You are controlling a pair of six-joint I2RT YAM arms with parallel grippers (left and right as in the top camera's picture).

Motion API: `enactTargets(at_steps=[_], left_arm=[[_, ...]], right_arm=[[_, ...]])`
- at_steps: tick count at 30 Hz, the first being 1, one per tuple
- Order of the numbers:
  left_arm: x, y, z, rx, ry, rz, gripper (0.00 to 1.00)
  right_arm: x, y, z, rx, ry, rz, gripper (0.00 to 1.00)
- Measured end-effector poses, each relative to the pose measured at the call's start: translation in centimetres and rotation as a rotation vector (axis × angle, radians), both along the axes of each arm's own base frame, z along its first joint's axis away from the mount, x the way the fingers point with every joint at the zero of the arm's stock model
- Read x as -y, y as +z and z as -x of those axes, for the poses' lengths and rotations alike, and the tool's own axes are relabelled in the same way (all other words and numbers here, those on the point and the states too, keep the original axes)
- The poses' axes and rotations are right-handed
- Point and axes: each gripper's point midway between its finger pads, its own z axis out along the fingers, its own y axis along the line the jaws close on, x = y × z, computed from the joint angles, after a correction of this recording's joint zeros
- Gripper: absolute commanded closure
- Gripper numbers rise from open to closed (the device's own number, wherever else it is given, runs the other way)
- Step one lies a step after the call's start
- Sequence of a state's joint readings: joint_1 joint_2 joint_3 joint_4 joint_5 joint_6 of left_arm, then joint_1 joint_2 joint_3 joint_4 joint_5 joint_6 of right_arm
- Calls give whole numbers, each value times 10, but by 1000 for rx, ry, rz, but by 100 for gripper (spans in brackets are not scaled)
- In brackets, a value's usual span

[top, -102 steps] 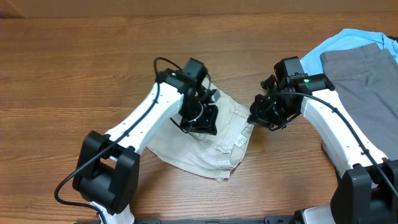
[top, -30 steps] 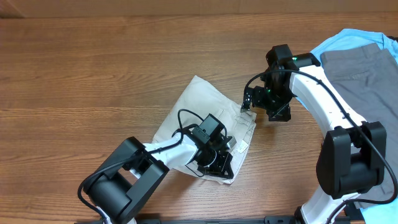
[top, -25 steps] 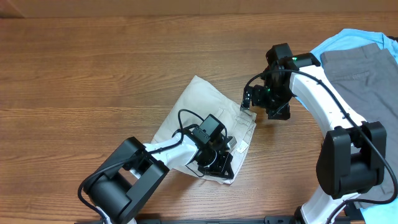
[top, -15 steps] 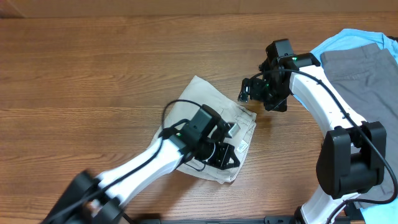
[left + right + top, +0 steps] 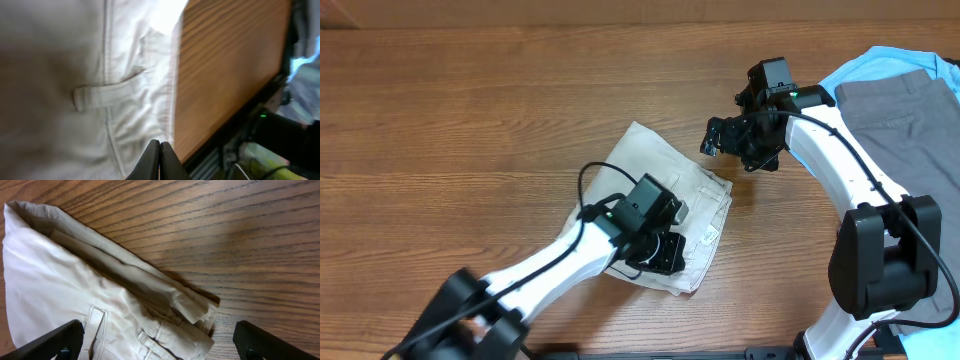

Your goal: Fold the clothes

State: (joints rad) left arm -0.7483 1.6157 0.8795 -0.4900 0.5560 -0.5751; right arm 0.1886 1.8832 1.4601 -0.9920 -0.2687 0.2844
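The left gripper point(image 5: 159, 146) hangs over the near right corner of the shorts point(image 5: 630, 170), jaws pinched together with no cloth visibly between them. The shorts lie on the wooden table point(image 5: 470, 120). They are pale cream and folded into a rumpled wedge, with the waistband, a belt loop point(image 5: 100, 95) and a small white tag point(image 5: 708, 235) showing. Above their far right corner the right gripper point(image 5: 720, 138) hovers, jaws spread wide. Well to the right of the shorts, grey trousers point(image 5: 905, 130) lie on a light blue shirt point(image 5: 880, 62).

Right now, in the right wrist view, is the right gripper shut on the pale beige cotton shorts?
No: the right gripper stands wide open, and the pale beige cotton shorts lie unpinched on the wooden table.
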Motion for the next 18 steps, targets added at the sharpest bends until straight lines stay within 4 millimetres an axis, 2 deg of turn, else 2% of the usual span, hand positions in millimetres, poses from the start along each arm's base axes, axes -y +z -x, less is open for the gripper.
enactTargets(at_steps=[6,13,18], left_arm=[[2,-44,19,-121,-36,-70,96],[12,-45,21,-183,-45,-39,96],[9,-39,17,-171,-22,-50,96]], right_arm=[[0,0,0,0,0,0,0],[0,0,0,0,0,-1,0],[0,0,0,1,0,-1,0]])
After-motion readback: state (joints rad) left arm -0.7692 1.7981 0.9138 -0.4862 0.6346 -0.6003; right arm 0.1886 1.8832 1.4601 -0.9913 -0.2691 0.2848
